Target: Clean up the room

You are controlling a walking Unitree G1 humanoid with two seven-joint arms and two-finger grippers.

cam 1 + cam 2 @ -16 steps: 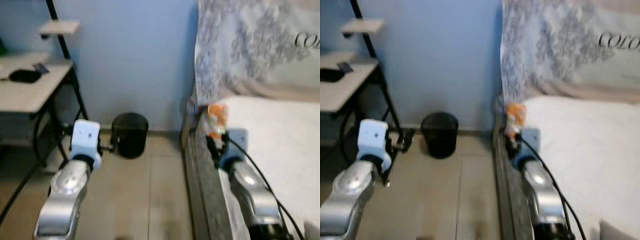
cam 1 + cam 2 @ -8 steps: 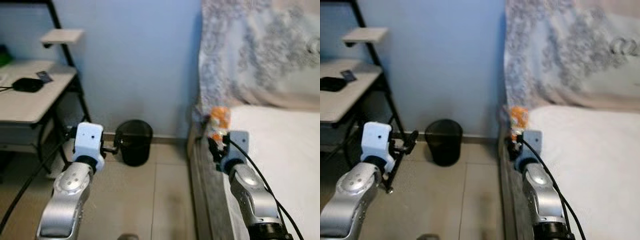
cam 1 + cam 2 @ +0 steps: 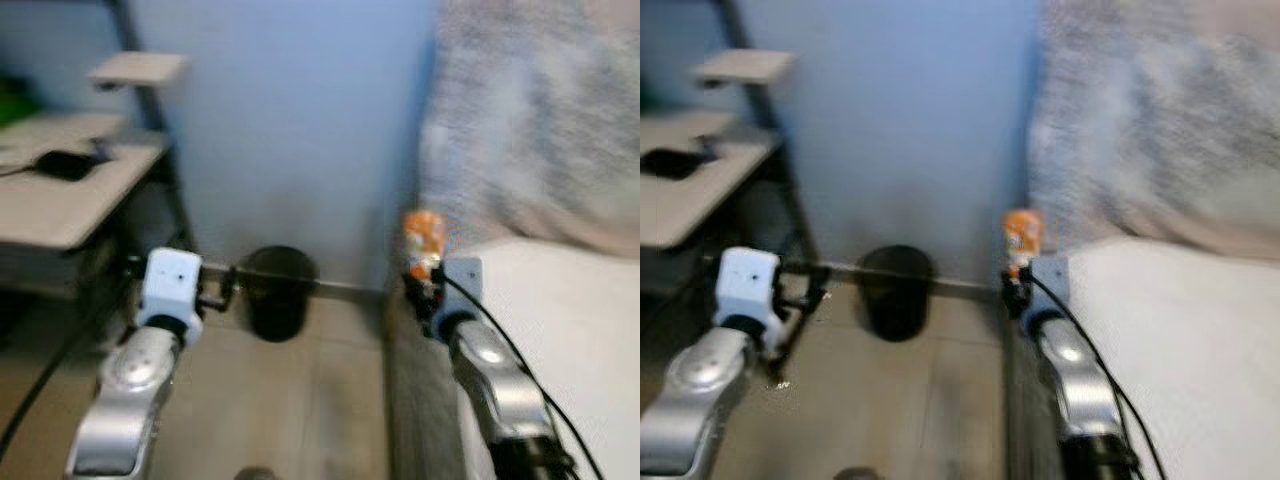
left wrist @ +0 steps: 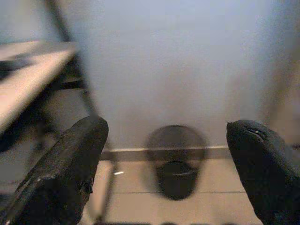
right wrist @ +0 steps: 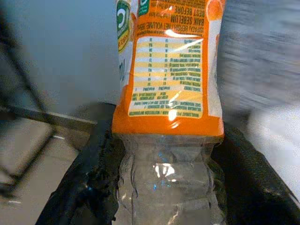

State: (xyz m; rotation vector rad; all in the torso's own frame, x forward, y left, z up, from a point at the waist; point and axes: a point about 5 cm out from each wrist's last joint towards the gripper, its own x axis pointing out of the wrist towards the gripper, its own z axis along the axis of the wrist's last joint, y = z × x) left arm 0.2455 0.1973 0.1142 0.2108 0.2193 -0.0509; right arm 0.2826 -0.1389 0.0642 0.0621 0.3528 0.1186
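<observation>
While walking blurs view, my right gripper (image 5: 164, 187) clamps bottle (image 5: 168, 84); hold upright, steer to bin (image 3: 277, 292). Left gripper (image 4: 164, 154) apart, empty.

My right gripper (image 5: 168, 187) has black fingers; its clear bottle (image 5: 169, 112) bears an orange-yellow label. Black bin (image 3: 277, 292), pale blue wall (image 3: 290, 130), grey-patterned bedcover (image 3: 540, 140).

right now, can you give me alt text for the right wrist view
A clear plastic bottle with an orange label stands clamped between the right gripper's two black fingers, its printed label facing the camera. Behind it, blurred, are a pale blue wall and tiled floor.
</observation>
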